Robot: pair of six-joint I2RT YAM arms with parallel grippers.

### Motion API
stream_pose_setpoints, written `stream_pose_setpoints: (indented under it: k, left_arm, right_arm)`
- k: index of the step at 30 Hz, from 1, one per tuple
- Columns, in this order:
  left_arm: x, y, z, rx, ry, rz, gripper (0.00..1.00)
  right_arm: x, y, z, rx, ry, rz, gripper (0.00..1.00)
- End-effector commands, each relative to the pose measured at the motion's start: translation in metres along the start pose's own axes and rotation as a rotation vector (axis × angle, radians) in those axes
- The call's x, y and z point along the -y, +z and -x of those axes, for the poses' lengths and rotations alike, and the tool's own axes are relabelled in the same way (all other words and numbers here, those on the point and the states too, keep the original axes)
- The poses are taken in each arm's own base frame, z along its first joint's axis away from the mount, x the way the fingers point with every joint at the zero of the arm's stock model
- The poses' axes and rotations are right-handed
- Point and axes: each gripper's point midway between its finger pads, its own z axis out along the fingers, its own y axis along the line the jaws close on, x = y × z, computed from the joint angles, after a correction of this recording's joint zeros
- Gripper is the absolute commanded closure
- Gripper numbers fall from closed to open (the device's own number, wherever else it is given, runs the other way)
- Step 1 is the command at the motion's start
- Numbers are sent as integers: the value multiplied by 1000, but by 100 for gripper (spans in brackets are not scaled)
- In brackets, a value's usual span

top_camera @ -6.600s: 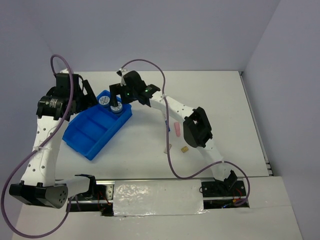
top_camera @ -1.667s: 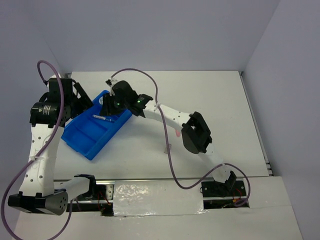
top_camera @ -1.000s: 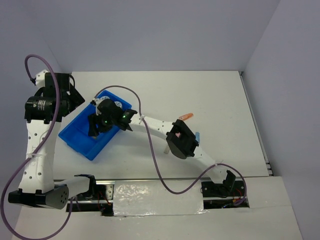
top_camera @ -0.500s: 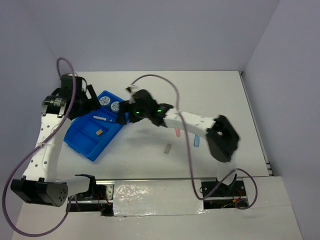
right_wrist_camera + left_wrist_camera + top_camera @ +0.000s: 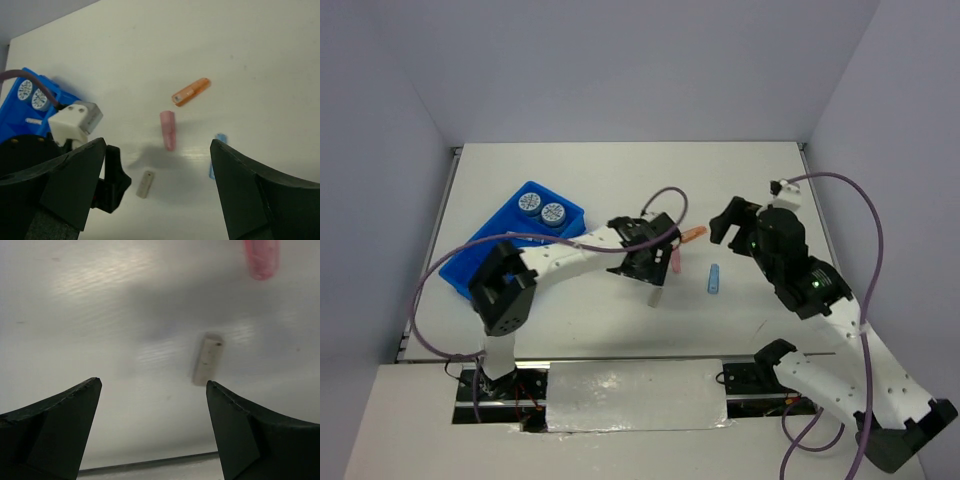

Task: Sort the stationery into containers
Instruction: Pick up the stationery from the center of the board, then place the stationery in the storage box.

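Note:
The blue tray [image 5: 460,268] sits at the left with two patterned discs [image 5: 541,207] in its far compartment. The pen shows in the tray, and the tan block is hidden under my left arm. On the table lie a grey block [image 5: 655,297], a pink capsule [image 5: 674,262], an orange capsule [image 5: 692,235] and a light-blue capsule [image 5: 714,279]. My left gripper [image 5: 648,270] is open and empty just above the table, with the grey block [image 5: 208,359] ahead of its right finger. My right gripper [image 5: 728,222] is open and empty, high to the right of the pink capsule [image 5: 168,129].
The left arm stretches low from the tray's near side across to the middle of the table. Its wrist [image 5: 75,117] and gripper [image 5: 107,185] lie next to the loose pieces. The table's near edge runs close behind the grey block.
The right arm has pulled back from the tray to the right side and risen. The left arm has swung from the tray to the table's middle, above the grey block.

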Motion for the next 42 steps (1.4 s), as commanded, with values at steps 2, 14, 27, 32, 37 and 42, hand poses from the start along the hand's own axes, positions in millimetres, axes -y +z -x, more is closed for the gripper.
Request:
stream_pose_setpoints:
  k: [2, 14, 27, 32, 37, 42]
  left_arm:
    - [48, 15, -1, 20, -22, -37, 1]
    - [54, 58, -41, -77, -7, -51, 15]
    - [15, 29, -27, -6, -60, 57, 88]
    - [-137, -33, 19, 126, -423, 231, 93]
    - [-261, -81, 35, 262, -683, 385, 82]
    - [-335, -61, 28, 200, -868, 478, 85]
  right_arm:
    - [41, -23, -27, -61, -43, -92, 7]
    - [39, -31, -32, -94, -66, -52, 6]
    - [18, -20, -17, -94, -99, -8, 6]
    - [15, -12, -23, -119, -126, 8, 6]
    - [7, -4, -29, -145, -124, 40, 6]
    - [-5, 3, -23, -145, -120, 74, 6]
